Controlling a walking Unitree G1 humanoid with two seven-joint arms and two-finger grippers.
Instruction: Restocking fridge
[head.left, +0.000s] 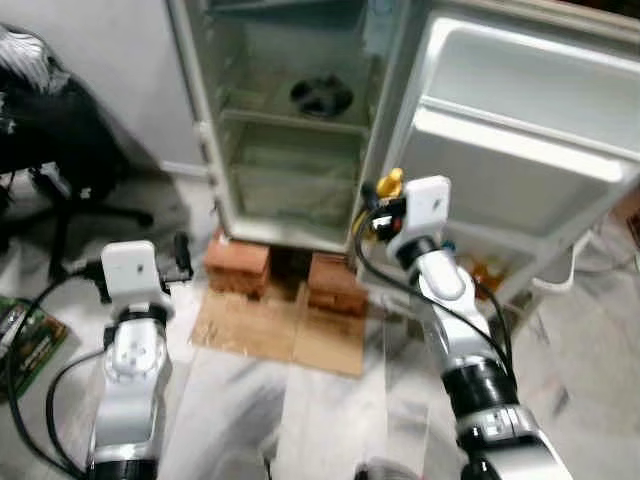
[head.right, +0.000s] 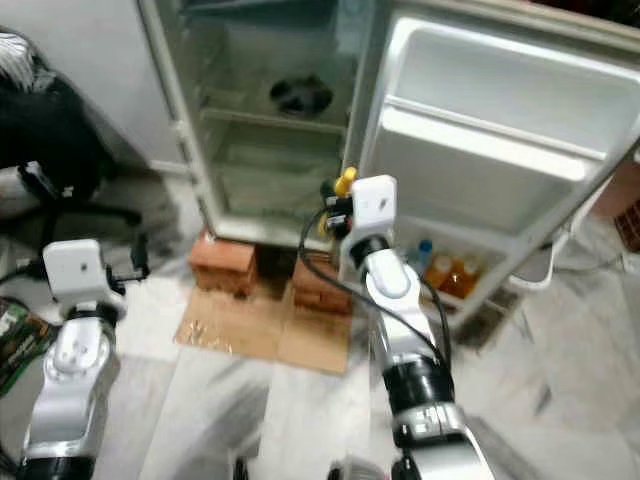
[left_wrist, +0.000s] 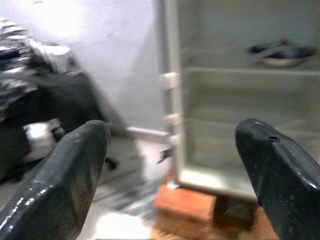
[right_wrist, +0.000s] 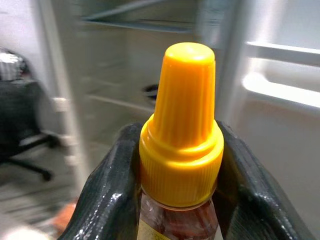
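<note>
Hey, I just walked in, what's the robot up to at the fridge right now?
It's restocking the open fridge. The right gripper is shut on a bottle with a yellow cap, held up near the door, whose lower shelf already holds a few bottles. The left gripper is open, holding nothing, and points toward the fridge. A dark bowl sits on an inner shelf.

We get soft, even indoor light — no hard shadows. The open fridge door (head.left: 520, 140) blows out near white, its shelf edges glaring. Both eye views are slightly smeared, worst on the floor (head.left: 300, 410) at the bottom. In the right wrist view the yellow cap (right_wrist: 182, 130) is sharp, background blurred. The left wrist view is soft in the background — glossy highlights on the black fingers (left_wrist: 65, 185).
</note>
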